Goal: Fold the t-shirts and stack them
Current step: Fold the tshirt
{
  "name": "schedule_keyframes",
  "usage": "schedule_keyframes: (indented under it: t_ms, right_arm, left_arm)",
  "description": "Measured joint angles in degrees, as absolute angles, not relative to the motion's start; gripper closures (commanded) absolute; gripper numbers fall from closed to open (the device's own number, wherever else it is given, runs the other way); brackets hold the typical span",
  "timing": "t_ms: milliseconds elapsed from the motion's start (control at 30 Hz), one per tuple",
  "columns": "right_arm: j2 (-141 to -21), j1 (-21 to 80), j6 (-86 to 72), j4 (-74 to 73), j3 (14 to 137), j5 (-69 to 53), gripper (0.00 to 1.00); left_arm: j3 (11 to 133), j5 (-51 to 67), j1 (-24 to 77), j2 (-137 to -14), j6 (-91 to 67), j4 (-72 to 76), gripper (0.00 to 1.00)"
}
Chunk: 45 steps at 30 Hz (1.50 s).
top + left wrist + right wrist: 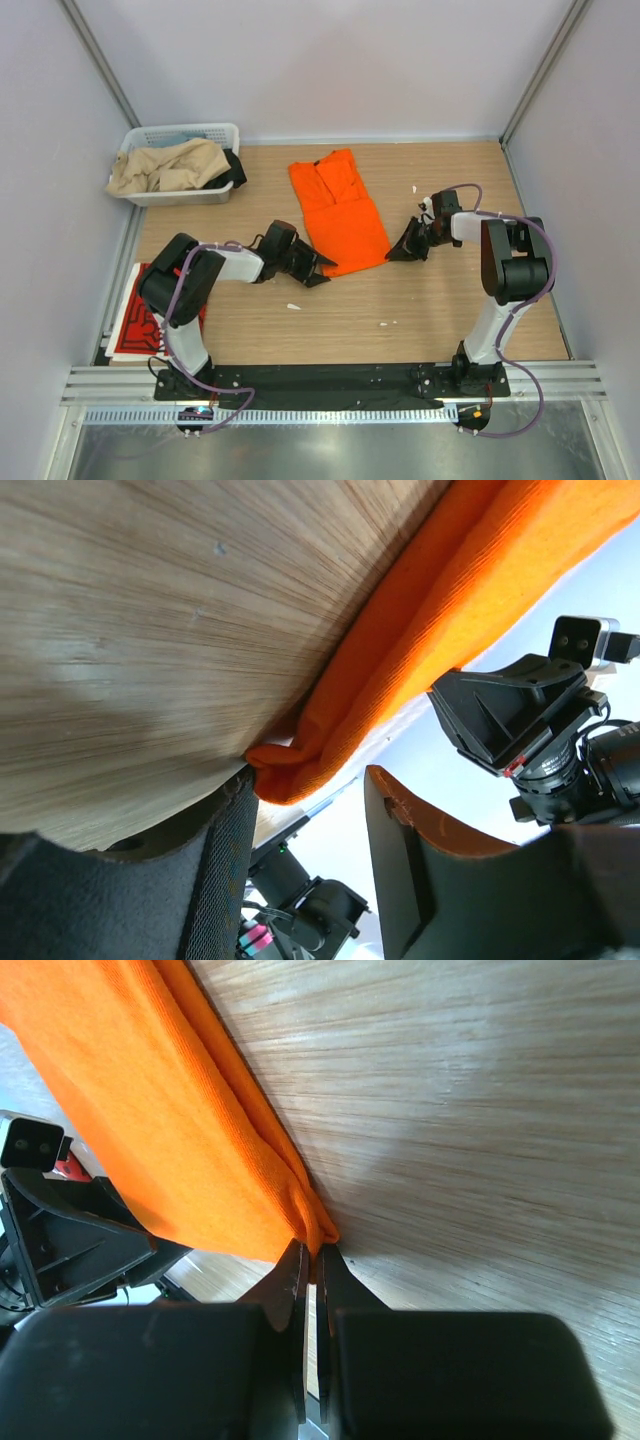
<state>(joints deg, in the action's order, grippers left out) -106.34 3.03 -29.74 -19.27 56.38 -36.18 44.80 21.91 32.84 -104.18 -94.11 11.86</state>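
Item inspected: orange t-shirt (340, 215). It lies flat at mid-counter (450, 180), already narrowed into a strip. Its long axis runs away from the arm bases, with the far end slanted slightly to the left.

The near hem lies between the two grippers, one at each near corner.

- **Right gripper (400, 252):** closed on the near right corner. The wrist view shows the cloth edge pinched between the fingertips.
- **Left gripper (318, 270):** jaws apart. The folded near left corner sits at the mouth, against one finger, and is not clamped (no grip confirmed).

Assessment: the next fold probably carries the near hem along the long axis toward the far end. That needs both corners held, so the left side is the outstanding item.

The red t-shirt (135, 315) lies at the counter's left edge, partly under the left arm and well apart from the orange one.
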Motion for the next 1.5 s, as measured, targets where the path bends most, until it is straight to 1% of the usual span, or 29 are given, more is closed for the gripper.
schedule_keyframes:
  t_ms: [433,500,667,767,800,867,900,933,1000,1033,1067,1100,1133,1167,1200,1233,1300,1367,1500]
  right_arm:
    - [-105.97,3.55,-30.17,-19.05,55.9,-36.07,0.99]
    - [-105.97,3.73,-30.22,-18.96,55.81,-36.1,0.99]
    - [-105.67,4.12,-30.3,-18.81,55.59,-35.99,0.99]
    - [-105.67,4.25,-30.35,-18.7,55.48,-35.97,0.99]
    - [-105.65,4.32,-30.35,-18.68,55.48,-35.97,0.97]
    - [-105.62,4.56,-30.35,-18.7,55.48,-35.94,0.95]
    - [-105.6,4.69,-30.33,-18.76,55.48,-35.92,0.93]
    - [-105.51,4.82,-30.22,-18.92,55.48,-35.9,0.87]
    - [-105.27,4.97,-29.98,-19.46,55.51,-35.83,0.79]
    - [-105.01,5.04,-29.54,-19.97,55.51,-35.55,0.72]
    - [-104.68,5.1,-29.17,-20.64,55.53,-35.42,0.7]
    - [-104.18,5.15,-28.53,-21.54,55.64,-34.87,0.67]
    - [-103.68,5.15,-27.66,-22.41,55.75,-34.28,0.66]
    - [-103.37,5.19,-27.09,-22.87,55.77,-33.85,0.65]
    - [-103.15,5.19,-26.68,-23.27,55.79,-33.5,0.64]
    - [-103.09,5.19,-26.37,-23.66,55.79,-33.28,0.63]
    - [-103.09,5.19,-25.96,-24.08,55.92,-33.32,0.63]
    - [-103.09,5.19,-25.63,-24.27,56.05,-33.3,0.63]
    - [-103.15,5.19,-25.61,-24.25,56.05,-33.5,0.63]
  left_arm:
    - [44.93,19.33,32.93,-102.76,-93.93,8.51,0.53]
    - [44.93,18.68,32.93,-102.43,-93.86,7.73,0.56]
    - [44.99,18.22,32.93,-102.21,-93.82,6.72,0.57]
    - [45.25,18.0,32.93,-102.17,-93.6,5.96,0.64]
    - [45.45,17.93,32.93,-102.26,-93.36,5.5,0.71]
    - [45.74,17.67,32.86,-102.5,-92.53,4.45,0.8]
    - [45.74,17.74,32.8,-102.54,-92.42,4.19,0.85]
    - [45.74,17.52,32.77,-102.54,-91.96,3.9,0.87]
    - [45.74,17.61,32.51,-102.59,-91.07,3.57,0.91]
    - [45.74,17.65,32.34,-102.56,-90.63,3.46,0.91]
    - [45.74,17.8,32.08,-102.52,-89.93,3.38,0.92]
    - [45.74,17.76,31.81,-102.32,-89.27,3.11,0.92]
    - [45.74,17.69,31.62,-102.13,-88.64,2.74,0.9]
    - [45.74,17.63,31.42,-101.95,-87.99,2.42,0.79]
    - [45.76,17.58,31.24,-101.78,-87.24,2.04,0.71]
    - [45.8,17.69,31.11,-101.65,-86.83,2.02,0.65]
    - [46.26,17.45,30.98,-101.08,-85.91,1.48,0.58]
    - [46.3,17.17,30.94,-100.4,-85.06,0.91,0.55]
    - [46.24,16.1,30.89,-98.87,-83.7,-1.67,0.53]
